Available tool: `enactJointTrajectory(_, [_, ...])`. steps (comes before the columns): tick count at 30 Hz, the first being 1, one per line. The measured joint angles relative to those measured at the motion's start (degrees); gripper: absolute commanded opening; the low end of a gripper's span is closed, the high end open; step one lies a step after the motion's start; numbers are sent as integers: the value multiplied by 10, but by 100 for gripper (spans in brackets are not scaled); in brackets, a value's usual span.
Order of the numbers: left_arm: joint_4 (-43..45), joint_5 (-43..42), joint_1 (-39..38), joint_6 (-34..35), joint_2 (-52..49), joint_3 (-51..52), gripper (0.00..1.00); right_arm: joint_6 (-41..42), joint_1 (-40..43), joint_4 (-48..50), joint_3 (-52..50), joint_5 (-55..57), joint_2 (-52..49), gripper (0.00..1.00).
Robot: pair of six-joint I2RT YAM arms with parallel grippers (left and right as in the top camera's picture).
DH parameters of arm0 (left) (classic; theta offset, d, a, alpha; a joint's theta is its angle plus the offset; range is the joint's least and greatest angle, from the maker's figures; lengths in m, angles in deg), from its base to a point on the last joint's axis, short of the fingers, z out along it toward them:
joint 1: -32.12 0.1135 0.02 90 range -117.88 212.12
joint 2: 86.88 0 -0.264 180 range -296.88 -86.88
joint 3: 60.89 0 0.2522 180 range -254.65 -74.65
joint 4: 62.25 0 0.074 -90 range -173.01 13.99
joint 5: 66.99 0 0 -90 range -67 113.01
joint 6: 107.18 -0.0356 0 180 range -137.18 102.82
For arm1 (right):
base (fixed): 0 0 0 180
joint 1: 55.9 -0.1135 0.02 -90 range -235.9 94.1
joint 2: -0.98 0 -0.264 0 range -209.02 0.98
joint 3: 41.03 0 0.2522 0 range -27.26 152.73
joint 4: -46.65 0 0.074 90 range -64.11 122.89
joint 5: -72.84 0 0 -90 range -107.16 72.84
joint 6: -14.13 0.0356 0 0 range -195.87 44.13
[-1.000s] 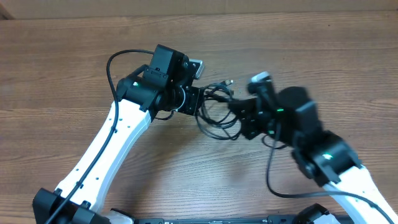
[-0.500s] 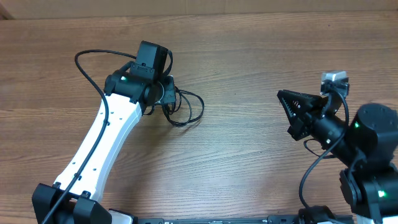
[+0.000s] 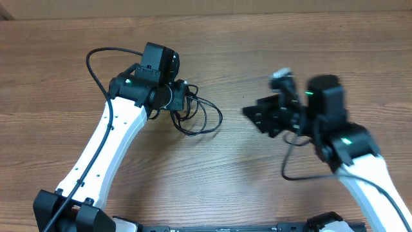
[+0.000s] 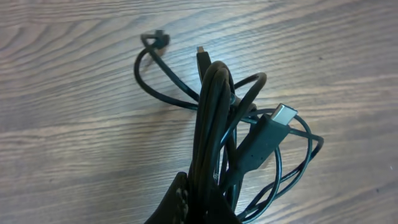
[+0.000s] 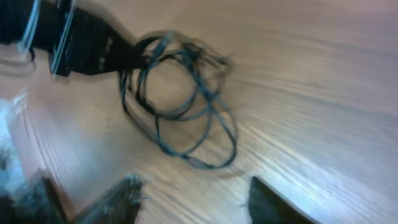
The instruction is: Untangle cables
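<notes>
Pinching the cables (image 4: 211, 124) at ten o'clock on the table (image 3: 335, 38), the left gripper (image 3: 183, 102) anchors the tangle; the right gripper (image 5: 196, 196), jaws spread, moves in from its three o'clock, likely to pluck a strand.

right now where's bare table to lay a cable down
Bare wood: the far edge of the table, and the near middle between the left arm and right arm. The gap between the cables and the right claw is narrow. Crowded around the left claw, shut on the cables.
</notes>
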Motion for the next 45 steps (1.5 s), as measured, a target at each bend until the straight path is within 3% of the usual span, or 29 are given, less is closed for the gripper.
enactJointTrajectory(4, [0, -19, 0, -30, 0, 0, 4, -60, -56, 36, 0, 16, -80, 47])
enactJointTrajectory(7, [-3, -26, 0, -44, 3, 0, 4, -66, -67, 47, 0, 54, -133, 46])
enactJointTrajectory(14, [-4, -42, 0, -52, 15, 0, 4, -50, -66, 51, 0, 112, -185, 58])
enactJointTrajectory(22, [-3, -109, 0, -59, 24, 0, 4, -29, -66, 74, 0, 159, -206, 61])
enactJointTrajectory(25, [0, -146, 0, -59, 29, 0, 4, -9, -66, 94, 0, 184, -216, 70])
enactJointTrajectory(27, [0, -172, 0, -61, 35, 0, 4, 16, -67, 115, 0, 217, -219, 81])
enactJointTrajectory(29, [-3, -195, 0, -65, 43, 0, 4, 57, -62, 138, 0, 254, -219, 83])
enactJointTrajectory(36, [-15, -261, 6, -96, 100, 0, 4, 205, 33, 141, 0, 287, -219, 81])
enactJointTrajectory(45, [-10, -299, 56, -136, 236, 0, 4, 267, 179, 80, 0, 278, -219, 77])
